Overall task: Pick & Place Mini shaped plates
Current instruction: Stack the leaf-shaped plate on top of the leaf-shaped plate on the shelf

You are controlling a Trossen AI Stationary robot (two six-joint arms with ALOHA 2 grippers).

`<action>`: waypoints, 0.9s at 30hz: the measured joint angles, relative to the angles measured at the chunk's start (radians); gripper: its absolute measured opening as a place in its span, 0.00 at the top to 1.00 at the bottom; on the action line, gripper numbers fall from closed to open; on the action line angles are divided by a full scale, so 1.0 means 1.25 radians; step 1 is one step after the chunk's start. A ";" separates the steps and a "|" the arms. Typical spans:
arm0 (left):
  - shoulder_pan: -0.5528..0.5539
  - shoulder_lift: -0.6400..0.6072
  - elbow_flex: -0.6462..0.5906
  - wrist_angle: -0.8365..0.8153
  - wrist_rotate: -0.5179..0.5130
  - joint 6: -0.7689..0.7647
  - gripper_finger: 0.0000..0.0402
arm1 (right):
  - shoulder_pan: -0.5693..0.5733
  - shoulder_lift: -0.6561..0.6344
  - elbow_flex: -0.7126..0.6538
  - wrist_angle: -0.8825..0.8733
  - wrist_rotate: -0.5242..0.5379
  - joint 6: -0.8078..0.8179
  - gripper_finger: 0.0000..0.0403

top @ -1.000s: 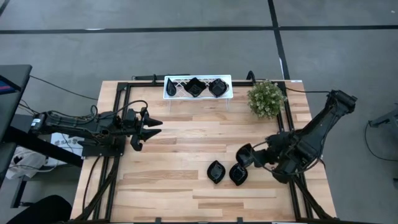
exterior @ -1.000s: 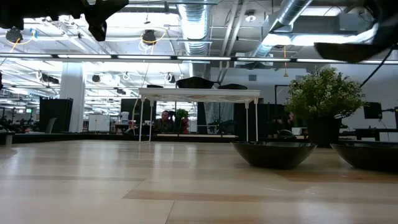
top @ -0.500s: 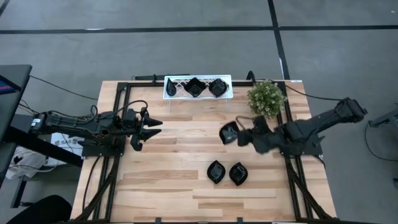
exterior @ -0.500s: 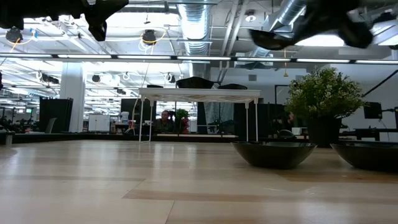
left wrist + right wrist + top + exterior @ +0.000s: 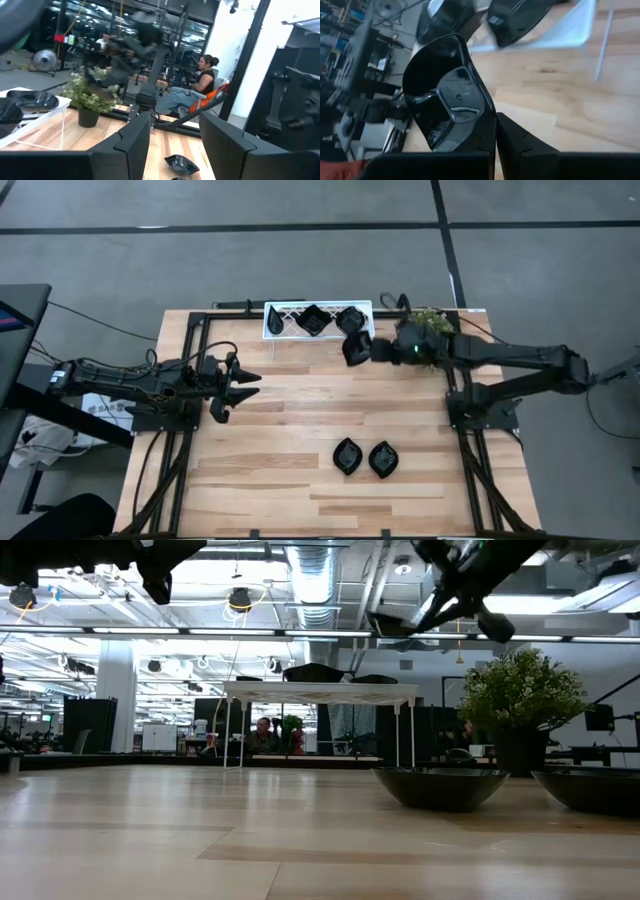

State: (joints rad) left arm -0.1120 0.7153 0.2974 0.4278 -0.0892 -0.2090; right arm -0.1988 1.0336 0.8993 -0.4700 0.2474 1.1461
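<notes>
One mini plate pinched in right gripper, just beside white lattice tray's near edge; left gripper spread, waits far off.

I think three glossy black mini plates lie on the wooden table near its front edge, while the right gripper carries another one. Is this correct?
Not quite: only two glossy black mini plates lie there, as the high view shows. The right gripper does carry another black plate.

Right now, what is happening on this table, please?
The right gripper has its jaws shut on a small glossy black dish and holds it in the air beside the white lattice tray, which already carries three such dishes. Two more dishes lie on the wooden table. The left gripper waits open at the left side.
</notes>
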 joint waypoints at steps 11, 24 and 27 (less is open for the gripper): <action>0.000 0.000 0.000 0.000 0.013 0.020 0.57 | -0.262 0.111 0.103 0.028 -0.285 -0.158 1.00; 0.006 0.000 0.000 0.000 0.012 0.022 0.57 | -0.438 0.374 0.439 -0.285 -0.432 -0.395 1.00; 0.017 0.000 0.000 0.000 0.012 0.023 0.57 | -0.440 0.416 0.477 -0.326 -0.438 -0.424 1.00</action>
State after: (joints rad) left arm -0.0913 0.7151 0.2974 0.4278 -0.0738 -0.1802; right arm -0.7489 1.5531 1.4955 -0.8777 -0.2996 0.6166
